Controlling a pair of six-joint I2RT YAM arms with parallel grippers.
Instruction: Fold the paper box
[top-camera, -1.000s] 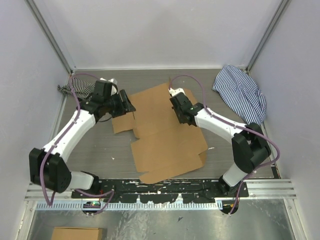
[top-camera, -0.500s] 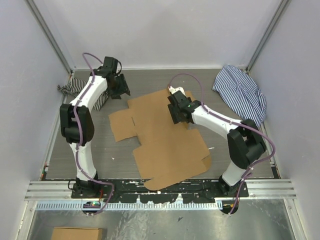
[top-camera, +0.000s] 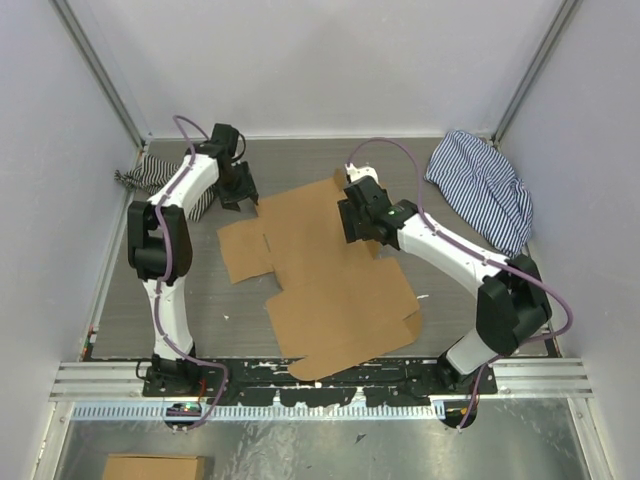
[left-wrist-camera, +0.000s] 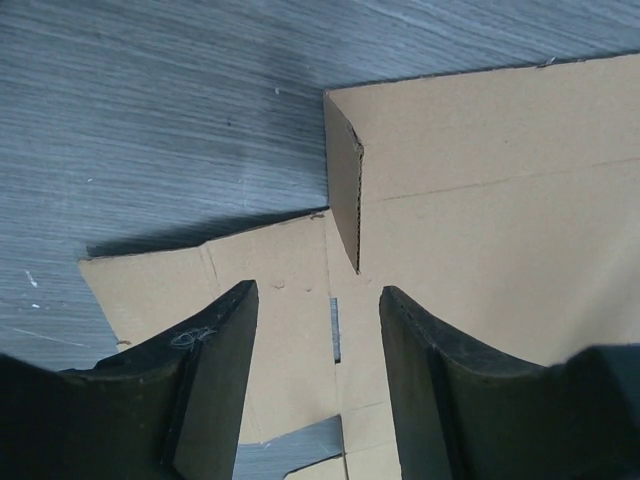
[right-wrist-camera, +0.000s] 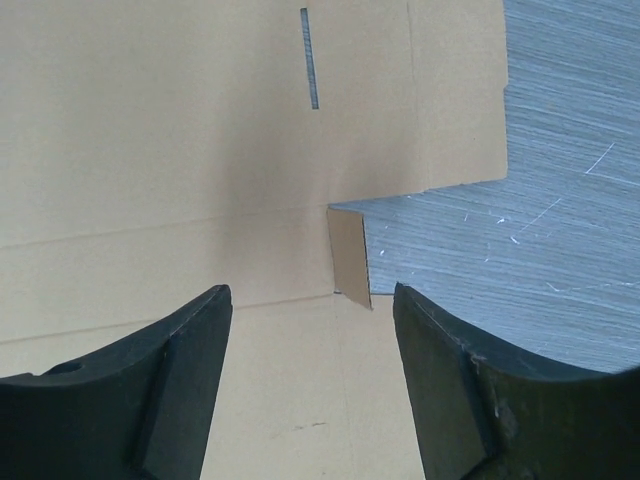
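The paper box (top-camera: 330, 275) is a brown cardboard sheet lying nearly flat in the middle of the table. My left gripper (top-camera: 243, 193) hangs open over its far left corner. In the left wrist view the left gripper (left-wrist-camera: 318, 300) has nothing between its fingers (left-wrist-camera: 215, 370), and the paper box (left-wrist-camera: 480, 200) shows a slit and a small raised flap. My right gripper (top-camera: 358, 224) hovers open above the sheet's far right part. In the right wrist view the right gripper (right-wrist-camera: 312, 298) is empty, and a short flap (right-wrist-camera: 350, 255) stands up at a notch of the paper box (right-wrist-camera: 150, 150).
A striped cloth (top-camera: 482, 186) lies at the back right. Another striped cloth (top-camera: 158, 176) is bunched at the back left, partly behind the left arm. White walls close in three sides. A small cardboard box (top-camera: 155, 467) sits below the front rail.
The right gripper has gone from shut to open over the sheet. The left arm has swung from the left flap down toward the back left corner. The left flap now lies flat.
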